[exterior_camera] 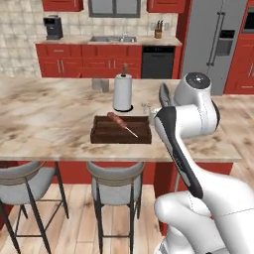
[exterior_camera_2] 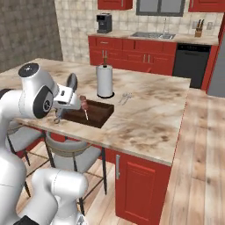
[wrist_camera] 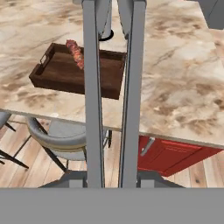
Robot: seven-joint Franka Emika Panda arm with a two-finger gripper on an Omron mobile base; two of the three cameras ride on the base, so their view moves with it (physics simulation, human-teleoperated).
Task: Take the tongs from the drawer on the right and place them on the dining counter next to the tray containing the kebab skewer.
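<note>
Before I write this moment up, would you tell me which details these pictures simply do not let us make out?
- Tongs, hand view: their far ends run off the top edge.
- Gripper, left base view: hidden behind the arm's own white links.
- Small silvery utensil on the dining counter, right base view: too small to identify.
- Kebab skewer, hand view: its stick passes behind the tongs.
</note>
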